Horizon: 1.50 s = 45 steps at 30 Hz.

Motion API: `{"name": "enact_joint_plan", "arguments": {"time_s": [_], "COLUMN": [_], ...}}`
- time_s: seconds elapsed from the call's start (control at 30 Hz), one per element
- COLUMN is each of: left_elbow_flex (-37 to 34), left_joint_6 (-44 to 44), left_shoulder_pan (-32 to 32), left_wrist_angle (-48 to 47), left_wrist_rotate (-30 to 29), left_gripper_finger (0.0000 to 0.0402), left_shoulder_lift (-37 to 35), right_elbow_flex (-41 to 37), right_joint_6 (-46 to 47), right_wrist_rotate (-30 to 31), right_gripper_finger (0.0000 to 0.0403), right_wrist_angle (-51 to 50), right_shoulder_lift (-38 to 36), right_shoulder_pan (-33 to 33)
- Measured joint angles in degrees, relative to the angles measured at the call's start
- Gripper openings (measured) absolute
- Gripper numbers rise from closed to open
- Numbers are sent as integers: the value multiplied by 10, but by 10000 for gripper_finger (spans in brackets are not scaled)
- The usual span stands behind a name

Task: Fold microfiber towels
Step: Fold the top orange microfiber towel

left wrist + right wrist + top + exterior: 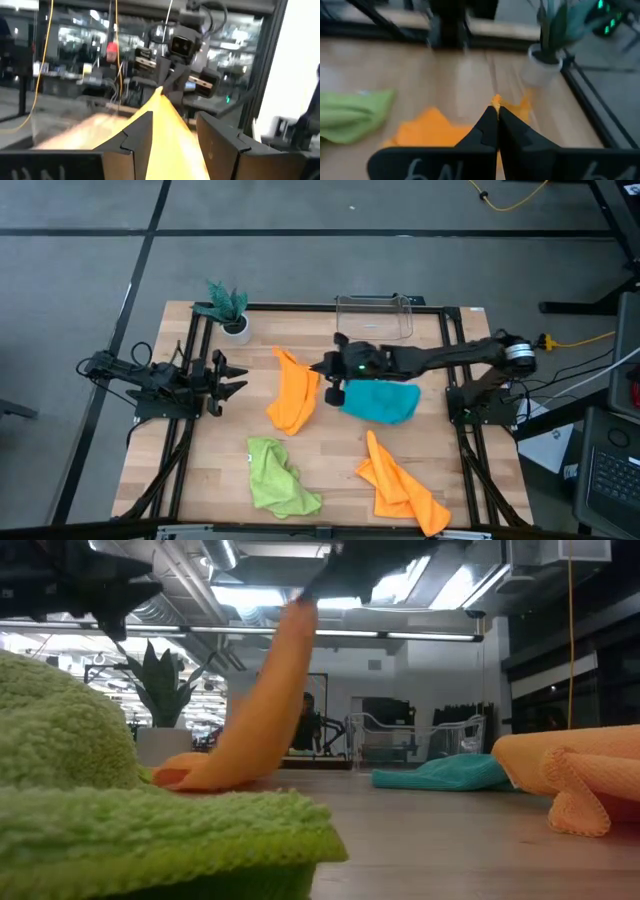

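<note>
My right gripper is shut on an orange towel left of the table's middle and holds part of it up. The towel's lower end lies on the table. A teal-blue towel lies crumpled under my right arm. A lime green towel lies near the front edge, and a second orange towel lies at the front right. My left gripper is open and empty at the table's left, pointing toward the held towel. My right gripper pinches a corner or edge of the orange towel between its two shut fingers; how many layers, I cannot tell. The held end is lifted high. The cloth slants down, drawn fairly straight, to its lower end on the table.
A clear plastic bin stands at the table's far edge, behind my right arm. A small green plant in a white pot stands at the far left. Bare wood shows between the green towel and the second orange towel.
</note>
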Motion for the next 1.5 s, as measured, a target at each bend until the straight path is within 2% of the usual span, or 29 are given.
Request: {"name": "enact_joint_plan", "arguments": {"time_s": [0.23,0.43,0.57,0.8,1.03,1.17,1.33,1.5], "left_elbow_flex": [0,8,35,127,200,234,273,303], "left_joint_6": [84,49,32,51,51,49,50,49], "left_shoulder_pan": [0,0,0,0,9,24,34,34], "left_wrist_angle": [128,141,157,157,155,155,173,175], "left_wrist_rotate": [53,72,71,68,6,13,56,57], "left_gripper_finger": [146,146,146,146,146,146,146,146], "left_shoulder_lift": [21,88,153,299,441,509,590,659], "right_elbow_flex": [0,0,0,0,0,0,0,0], "right_joint_6": [-9,-8,-8,-10,-13,-13,-12,-13], "right_wrist_rotate": [-62,-66,-66,-66,-66,-66,-66,-66], "right_gripper_finger": [4,4,3,3,4,6,7,8], "right_wrist_angle": [-11,-12,-8,15,23,23,17,15], "right_shoulder_lift": [-53,-45,-45,-45,-46,-46,-46,-46], "right_shoulder_pan": [37,47,47,47,47,47,47,47]}}
